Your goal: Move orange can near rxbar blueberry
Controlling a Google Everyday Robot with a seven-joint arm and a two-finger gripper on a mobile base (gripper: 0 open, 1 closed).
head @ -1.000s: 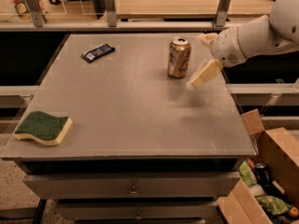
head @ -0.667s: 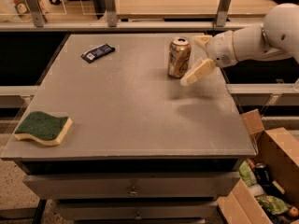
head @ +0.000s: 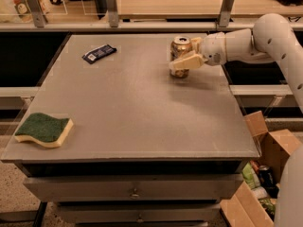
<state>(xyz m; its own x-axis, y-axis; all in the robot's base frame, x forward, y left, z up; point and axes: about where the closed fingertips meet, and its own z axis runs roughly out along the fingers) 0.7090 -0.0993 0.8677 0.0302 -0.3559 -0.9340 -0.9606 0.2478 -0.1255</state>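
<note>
Orange can (head: pixel 180 47) is standing upright toward the far right of the table (head: pixel 142 112). The gripper (head: pixel 184 59) is sitting against it from the right; whether it is clamping cannot be told. The rxbar blueberry (head: pixel 99 54) is lying well apart to the left, its long axis diagonal.
</note>
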